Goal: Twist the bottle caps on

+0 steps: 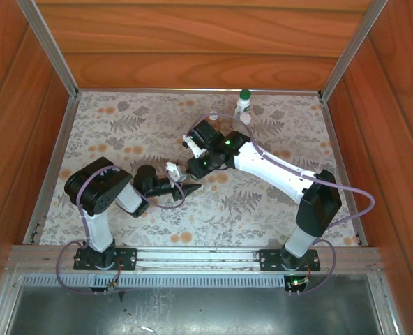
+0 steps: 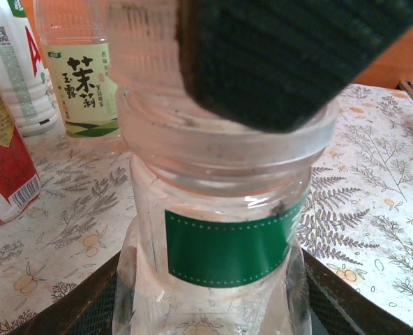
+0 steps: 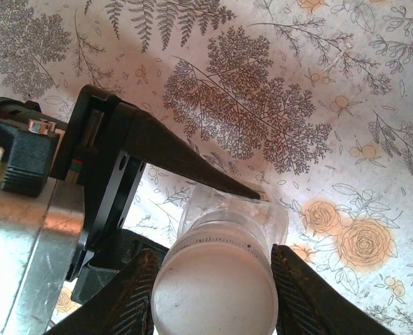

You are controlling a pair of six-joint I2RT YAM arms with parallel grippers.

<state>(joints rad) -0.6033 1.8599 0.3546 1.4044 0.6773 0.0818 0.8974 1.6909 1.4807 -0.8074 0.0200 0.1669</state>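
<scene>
Cream, fern-printed covering is seen across the worktop (image 1: pixel 109 125). Near its middle a clear bottle (image 2: pixel 220 209) with a green label is gripped low on its body by the left fingers (image 2: pixel 339 310), one on each side. The other bottles (image 2: pixel 81 77) are stood together behind it, apart from the work. On the clear bottle's neck a white cap (image 3: pixel 213 296) is seated, and the right fingers (image 3: pixel 301 296) are narrowed onto it from above, one against each side.

Cross-threading is judged the main risk: it would follow if the cap were turned while sitting tilted, and its seating cannot be told here. The smooth cap could also slip between the fingers, so that the wrist is turned and the cap is not. The thin clear body could be dragged round within the left hold, or dented if squeezed harder, and the neck would then be pulled off line.
</scene>
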